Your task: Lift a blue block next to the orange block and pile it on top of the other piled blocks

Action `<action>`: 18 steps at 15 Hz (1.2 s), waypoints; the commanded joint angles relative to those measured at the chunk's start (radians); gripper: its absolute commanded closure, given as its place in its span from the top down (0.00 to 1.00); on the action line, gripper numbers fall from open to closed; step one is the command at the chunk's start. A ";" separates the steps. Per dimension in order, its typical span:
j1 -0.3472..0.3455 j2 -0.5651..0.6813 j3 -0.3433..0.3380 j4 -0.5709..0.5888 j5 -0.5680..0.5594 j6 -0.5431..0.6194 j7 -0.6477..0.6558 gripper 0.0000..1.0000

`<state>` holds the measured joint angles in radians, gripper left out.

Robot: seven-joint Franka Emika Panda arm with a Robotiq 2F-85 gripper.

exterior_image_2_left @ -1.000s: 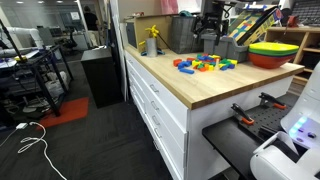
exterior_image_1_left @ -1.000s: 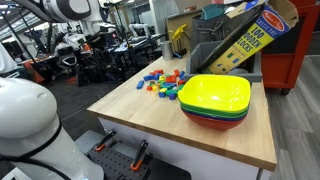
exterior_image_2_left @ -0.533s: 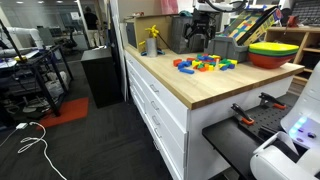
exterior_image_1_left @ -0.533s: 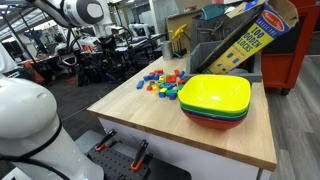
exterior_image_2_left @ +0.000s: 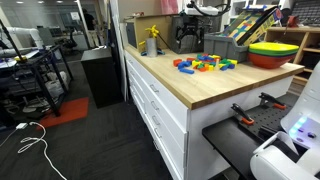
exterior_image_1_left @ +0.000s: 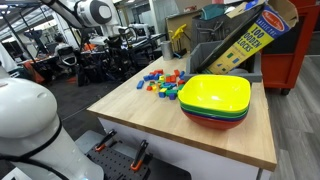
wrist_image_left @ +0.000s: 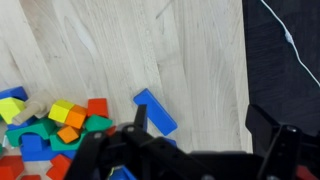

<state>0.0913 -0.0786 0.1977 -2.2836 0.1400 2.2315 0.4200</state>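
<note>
the tool [wrist_image_left: 200, 130] stood wide open in the wrist view. its dark fingers [wrist_image_left: 141, 122] were set far apart and held nothing. beneath it lay the pale wooden desk [wrist_image_left: 150, 40]. a long flat blue wooden block [wrist_image_left: 155, 110] lay on the desk at the right edge of the pile of small mixed-colour toy blocks [wrist_image_left: 45, 125], just right of a red block [wrist_image_left: 97, 105]. an orange block [wrist_image_left: 75, 118] sat within the pile. in an exterior view the tool [exterior_image_2_left: 190, 38] hung above the desk, not touching the pile [exterior_image_2_left: 205, 64]. stacked yellow, green and red plastic bowls [exterior_image_2_left: 272, 52] stood close beside the pile.
</note>
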 commanded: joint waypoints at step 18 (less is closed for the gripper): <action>0.087 0.409 -0.118 0.389 -0.112 0.036 0.289 1.00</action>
<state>0.1590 0.2721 0.1117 -1.9637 0.0430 2.2700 0.6577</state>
